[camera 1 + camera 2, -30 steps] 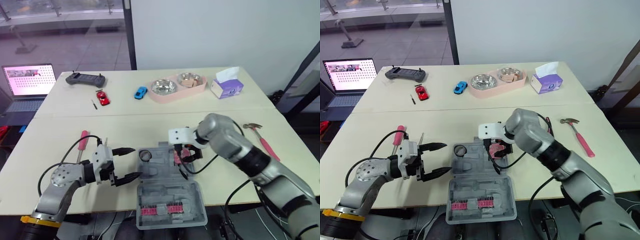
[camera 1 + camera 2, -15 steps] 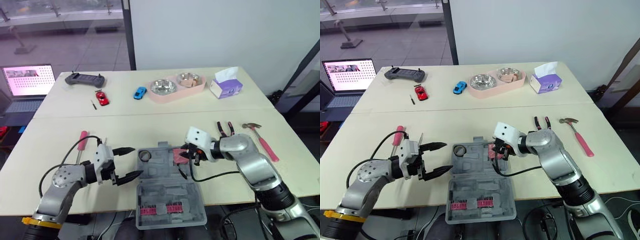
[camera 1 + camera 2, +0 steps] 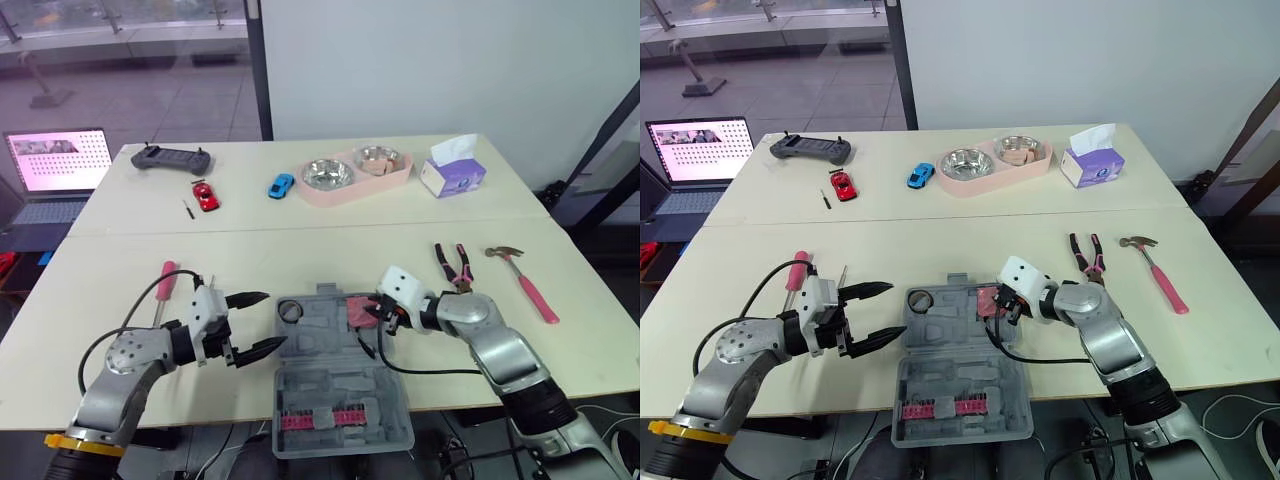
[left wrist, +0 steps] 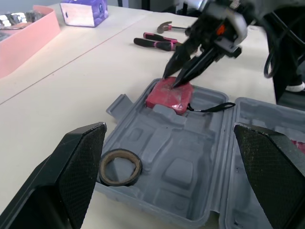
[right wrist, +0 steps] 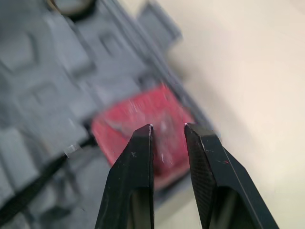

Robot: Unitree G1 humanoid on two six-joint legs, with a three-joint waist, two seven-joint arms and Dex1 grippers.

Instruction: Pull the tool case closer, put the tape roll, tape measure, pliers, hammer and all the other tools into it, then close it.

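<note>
Done so far: the tool case lies open on the counter, between the two sets of jaws and close in, so I'd judge the pull finished. Two tools are already inside.
Tape roll: one, in a tray pocket just off the left jaws' tips.
Tape measure: one, red, in the tray at the side nearest the right jaws, directly under their tips.
Right jaws: tips down at the tape measure's top – released or pinching it, I cannot tell.
Left jaws: spread wide and empty, hanging beside the case and aimed at the tape roll's pocket.
Left to do: the loose tools go in, then the lid shuts – by my guess roughly a third of the way through.
Pliers: one pair, on the counter a little beyond the right jaws.
Hammer: one, just past the pliers, farther from the right jaws.
Screwdriver: one with a pink handle, on the counter behind the left jaws.
Not tools: two toy cars, two steel bowls, one tissue box, all well beyond both jaws.
</note>
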